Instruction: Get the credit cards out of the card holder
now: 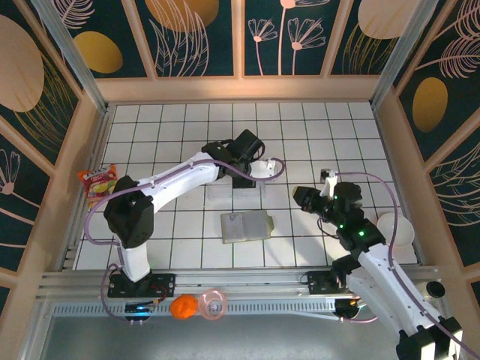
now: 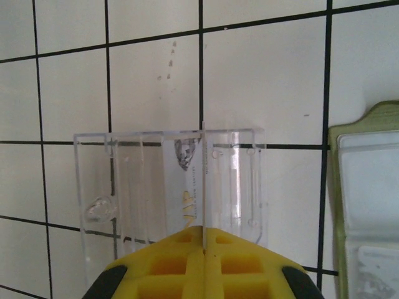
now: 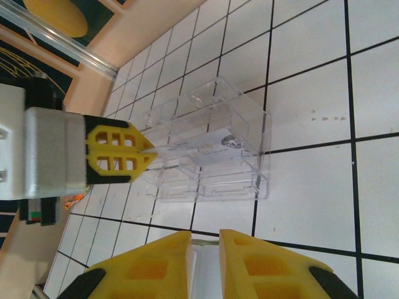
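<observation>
Gold "VIP" — printed sideways — shows on the credit card (image 2: 187,187) (finer print unreadable).

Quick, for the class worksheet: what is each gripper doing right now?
Left gripper: closed on a credit card at the clear tray.
Right gripper: narrow gap showing; open or holding something cannot be told.

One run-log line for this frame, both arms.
left end effector: shut on card, in clear tray | right end effector: grip unclear | wallet: open on table
</observation>
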`<state>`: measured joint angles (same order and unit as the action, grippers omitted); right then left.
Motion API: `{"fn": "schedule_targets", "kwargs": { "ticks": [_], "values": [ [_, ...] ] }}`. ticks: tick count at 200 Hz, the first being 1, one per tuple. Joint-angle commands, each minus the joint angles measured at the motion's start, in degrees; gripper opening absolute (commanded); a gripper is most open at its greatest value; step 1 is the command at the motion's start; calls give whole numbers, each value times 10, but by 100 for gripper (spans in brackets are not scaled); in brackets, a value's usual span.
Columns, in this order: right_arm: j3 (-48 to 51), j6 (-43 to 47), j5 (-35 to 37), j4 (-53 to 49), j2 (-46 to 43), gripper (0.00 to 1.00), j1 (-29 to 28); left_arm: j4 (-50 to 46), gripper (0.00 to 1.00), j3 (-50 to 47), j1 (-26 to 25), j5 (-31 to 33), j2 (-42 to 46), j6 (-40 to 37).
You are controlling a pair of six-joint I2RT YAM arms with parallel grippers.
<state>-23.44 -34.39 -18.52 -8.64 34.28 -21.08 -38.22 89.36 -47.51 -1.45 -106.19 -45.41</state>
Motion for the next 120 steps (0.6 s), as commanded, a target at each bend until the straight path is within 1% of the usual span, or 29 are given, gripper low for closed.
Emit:
{"fn": "schedule_targets", "kwargs": {
  "ticks": [1,82,120],
  "values": [
    [-5,8,-20,30,6,19,11,-12,0,11,7,-17,-2,-36],
    [-11,10,-32,29,15,19,29,4,0,7,13,-20,-36,-40],
    [-10,10,-43,35,19,19,37,17,0,10,13,1,-55,-40]
  ]
}}
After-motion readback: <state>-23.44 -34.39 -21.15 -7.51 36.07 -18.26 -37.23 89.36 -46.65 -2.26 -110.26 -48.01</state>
